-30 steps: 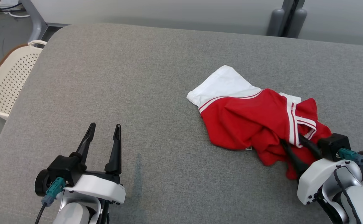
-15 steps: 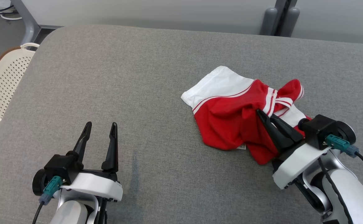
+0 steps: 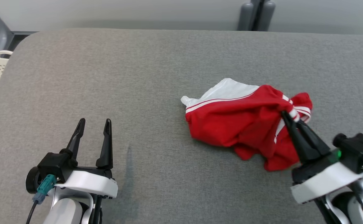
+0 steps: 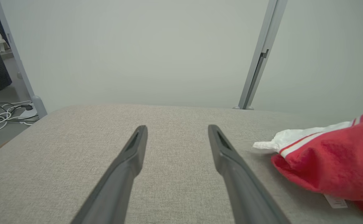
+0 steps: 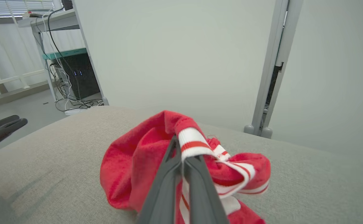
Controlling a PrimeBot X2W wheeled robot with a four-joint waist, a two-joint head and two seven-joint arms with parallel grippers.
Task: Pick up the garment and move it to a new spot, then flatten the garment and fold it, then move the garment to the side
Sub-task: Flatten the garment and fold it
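The right gripper point(image 3: 283, 114), two long dark fingers on a white wrist, is clamped on a fold of the crumpled red and white knit garment point(image 3: 231, 124) at the right of the head view. In the right wrist view the fingers point(image 5: 166, 174) meet with cloth squeezed between them. The left gripper point(image 3: 94, 121), at the lower left of the head view, has its fingers spread wide with nothing between them, well apart from the cloth.

The wide grey fabric-covered surface point(image 3: 107, 68) takes up most of the head view. The garment lies on it right of centre, with its white panel toward the upper left of the heap and its red bulk bunching up toward the pinched point. A white ribbed band with red stripes point(image 5: 189, 137) crosses the heap's right end, just at the closed fingertips. In the lower right of the left wrist view, a small white label point(image 4: 333, 200) peeks from under the red edge.

The garment looks light, soft and limp, so it should drape and trail from a single pinch rather than keep any shape. The ribbed band seems thicker than the jersey and likely gives the surer hold. For flattening, the free corner of the white panel looks the natural place for the other gripper. A pinch that catches only one thin layer could slip.
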